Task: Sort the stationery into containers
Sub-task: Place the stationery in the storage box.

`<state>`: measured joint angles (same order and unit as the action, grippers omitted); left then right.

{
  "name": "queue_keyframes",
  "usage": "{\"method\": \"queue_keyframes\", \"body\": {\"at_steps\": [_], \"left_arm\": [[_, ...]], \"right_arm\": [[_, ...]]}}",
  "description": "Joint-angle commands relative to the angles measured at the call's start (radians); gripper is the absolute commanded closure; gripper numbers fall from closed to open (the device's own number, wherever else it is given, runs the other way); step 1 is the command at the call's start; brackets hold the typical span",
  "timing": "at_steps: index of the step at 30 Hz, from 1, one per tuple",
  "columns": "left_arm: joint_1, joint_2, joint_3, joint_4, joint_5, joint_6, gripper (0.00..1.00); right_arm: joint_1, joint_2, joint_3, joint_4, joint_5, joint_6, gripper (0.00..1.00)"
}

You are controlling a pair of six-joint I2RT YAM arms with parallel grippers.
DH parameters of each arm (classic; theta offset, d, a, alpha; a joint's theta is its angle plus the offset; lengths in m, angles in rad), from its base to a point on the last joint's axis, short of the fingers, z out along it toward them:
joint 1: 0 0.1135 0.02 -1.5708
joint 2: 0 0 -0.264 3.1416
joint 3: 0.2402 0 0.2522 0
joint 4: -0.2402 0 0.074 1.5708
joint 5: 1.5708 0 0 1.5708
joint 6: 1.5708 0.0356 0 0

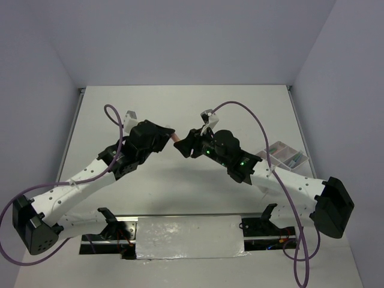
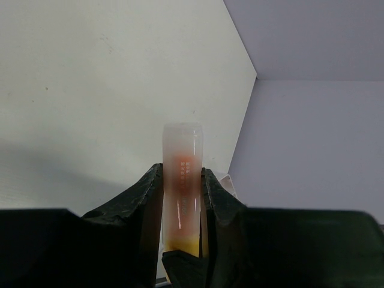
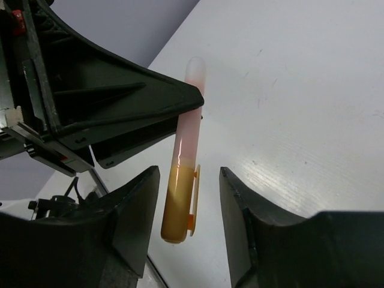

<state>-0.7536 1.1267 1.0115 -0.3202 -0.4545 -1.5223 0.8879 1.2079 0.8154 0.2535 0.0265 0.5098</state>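
A short marker [image 3: 180, 174] with a pale pink barrel and an orange clipped cap hangs in the air above the table. My left gripper [image 2: 182, 171] is shut on its barrel, and its black fingers [image 3: 129, 111] show in the right wrist view. My right gripper [image 3: 189, 173] is open, its jaws on either side of the orange cap with a gap on each side. From above, the two grippers [image 1: 170, 137] [image 1: 183, 147] meet nose to nose at the table's middle, the marker [image 1: 176, 138] between them. The white divided tray [image 1: 283, 154] sits at the right edge behind the right arm.
The tray holds a few thin items I cannot make out. White walls close the table's far and side edges. A purple cable [image 1: 252, 117] loops above the right arm. A silver plate [image 1: 189, 237] lies between the arm bases.
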Motion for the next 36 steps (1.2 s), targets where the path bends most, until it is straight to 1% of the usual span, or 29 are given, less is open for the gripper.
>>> {"method": "queue_keyframes", "body": {"at_steps": [1,3,4,6,7,9,10,11,12,15,16,17,18,19,20,21,22,24,25,26,27,28,30,31,33,34,35,36], "left_arm": [[-0.003,-0.033,0.033,0.027,-0.049,0.002,1.0],[-0.003,-0.039,0.033,0.029,-0.055,0.007,1.0],[-0.001,-0.041,0.033,0.033,-0.055,0.01,1.0],[-0.001,-0.042,0.033,0.032,-0.055,0.01,1.0],[-0.001,-0.042,0.032,0.033,-0.052,0.011,1.0],[-0.001,-0.042,0.032,0.03,-0.053,0.007,1.0],[-0.001,-0.042,0.029,0.032,-0.05,0.01,1.0],[-0.003,-0.042,0.027,0.035,-0.047,0.005,1.0],[-0.001,-0.042,0.022,0.039,-0.044,0.004,1.0],[-0.001,-0.042,0.015,0.059,-0.032,0.04,1.0],[-0.001,-0.044,0.016,0.064,-0.035,0.086,0.98],[-0.003,-0.048,0.015,0.07,-0.036,0.115,0.8],[-0.001,-0.051,0.012,0.076,-0.038,0.141,0.74],[-0.001,-0.057,0.0,0.078,-0.039,0.175,0.74],[-0.001,-0.071,-0.011,0.085,-0.038,0.185,0.86],[-0.001,-0.079,-0.04,0.108,-0.033,0.189,0.87],[-0.001,-0.087,-0.053,0.125,-0.026,0.203,0.86],[-0.001,-0.09,-0.068,0.148,-0.001,0.217,0.79],[-0.001,-0.087,-0.065,0.148,0.007,0.227,0.73],[-0.001,-0.078,-0.062,0.15,0.014,0.238,0.61],[-0.001,-0.073,-0.045,0.144,0.023,0.249,0.55],[-0.001,-0.064,-0.034,0.123,0.022,0.266,0.44],[-0.001,-0.059,-0.007,0.115,0.027,0.299,0.29],[-0.001,-0.053,0.004,0.104,0.027,0.341,0.19],[-0.001,-0.05,0.033,0.076,0.025,0.385,0.12],[-0.001,-0.045,0.038,0.079,0.031,0.413,0.05],[0.0,-0.045,0.047,0.084,0.04,0.445,0.03],[0.0,-0.045,0.052,0.082,0.04,0.514,0.01]], "right_arm": [[0.008,0.005,0.024,0.012,0.001,0.004,0.47],[0.009,-0.001,0.019,0.009,0.004,0.004,0.44],[0.008,-0.005,0.015,0.01,0.007,0.001,0.5],[0.009,-0.011,0.014,0.007,0.013,-0.004,0.58],[0.008,-0.011,0.019,0.004,0.015,-0.007,0.68],[0.008,-0.013,0.022,-0.002,0.013,-0.011,0.76],[0.008,-0.014,0.016,0.003,0.012,-0.011,0.83],[0.008,-0.016,0.014,0.006,0.012,-0.01,0.94],[0.008,-0.018,0.016,0.001,0.016,-0.007,1.0],[0.008,-0.037,0.037,-0.052,0.026,-0.039,1.0],[0.005,-0.048,0.059,-0.081,0.035,-0.071,1.0],[0.003,-0.079,0.074,-0.152,0.042,-0.088,1.0],[-0.013,-0.094,0.089,-0.187,0.059,-0.106,1.0],[-0.027,-0.114,0.111,-0.236,0.061,-0.125,1.0],[-0.046,-0.148,0.119,-0.246,0.05,-0.126,1.0],[-0.085,-0.162,0.123,-0.246,0.005,-0.126,1.0],[-0.102,-0.175,0.125,-0.246,-0.02,-0.128,1.0],[-0.116,-0.186,0.154,-0.246,-0.071,-0.134,1.0],[-0.116,-0.182,0.171,-0.276,-0.085,-0.148,1.0],[-0.116,-0.17,0.185,-0.302,-0.105,-0.152,1.0],[-0.118,-0.163,0.209,-0.315,-0.118,-0.162,1.0],[-0.116,-0.159,0.226,-0.357,-0.132,-0.184,1.0],[-0.122,-0.15,0.257,-0.393,-0.131,-0.212,1.0],[-0.138,-0.146,0.269,-0.44,-0.144,-0.238,1.0],[-0.162,-0.154,0.275,-0.454,-0.19,-0.257,1.0],[-0.191,-0.168,0.274,-0.453,-0.221,-0.263,1.0],[-0.204,-0.172,0.283,-0.462,-0.264,-0.27,1.0],[-0.213,-0.171,0.295,-0.482,-0.273,-0.301,1.0]]}}
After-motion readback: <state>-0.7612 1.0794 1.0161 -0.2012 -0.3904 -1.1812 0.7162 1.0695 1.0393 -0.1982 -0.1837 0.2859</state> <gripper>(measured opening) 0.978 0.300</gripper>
